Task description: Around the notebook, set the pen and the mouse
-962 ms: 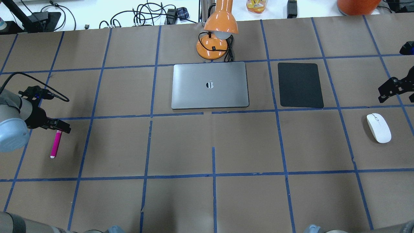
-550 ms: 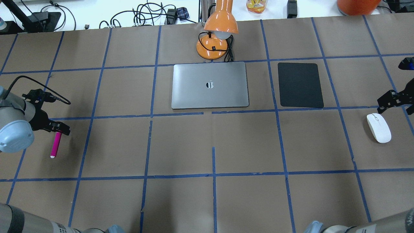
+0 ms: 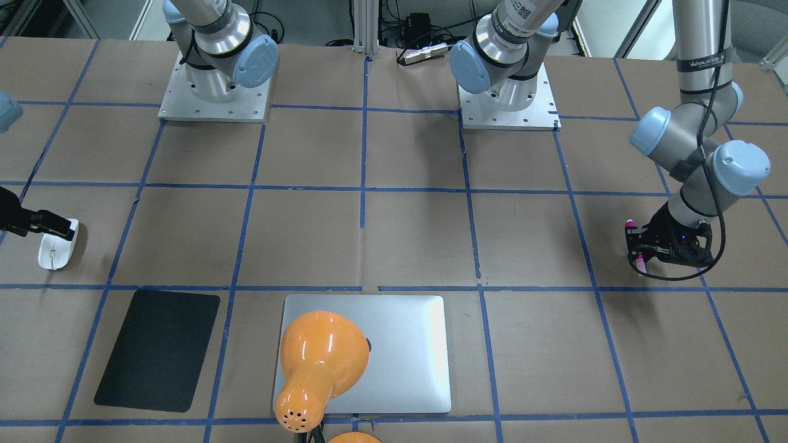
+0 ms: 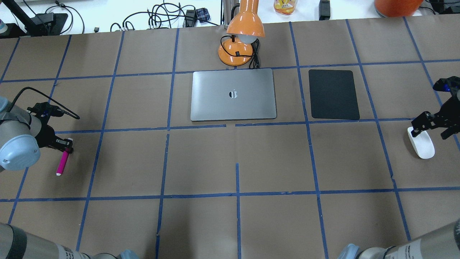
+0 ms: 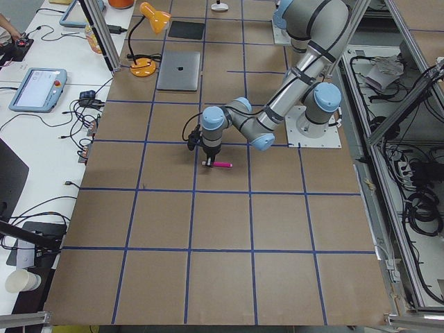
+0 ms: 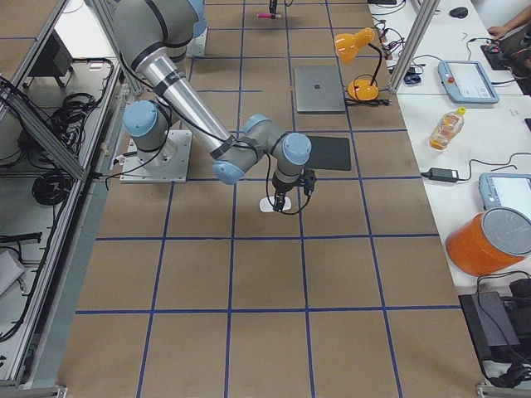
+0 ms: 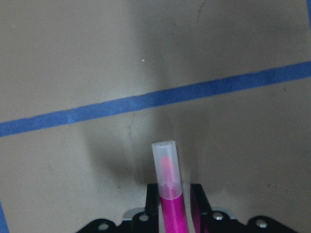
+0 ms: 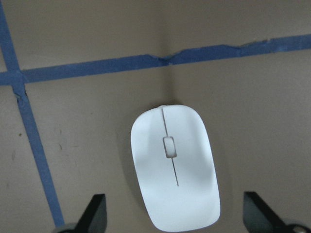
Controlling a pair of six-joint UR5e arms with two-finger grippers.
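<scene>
Magenta pen (image 4: 61,164), white mouse (image 4: 423,147), silver-grey notebook (image 4: 233,104), black mat (image 4: 333,94), orange lamp (image 4: 247,23)

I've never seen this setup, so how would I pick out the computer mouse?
Find the silver notebook in front of the orange lamp, midway along the table, then go past the black mat to the table's end. There, under the robot's open right hand, lies the mouse: the only small, glossy white oval.

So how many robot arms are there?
2. The left arm reaches over the pink pen at one end of the table; the right arm reaches over the white mouse at the other end.
</scene>
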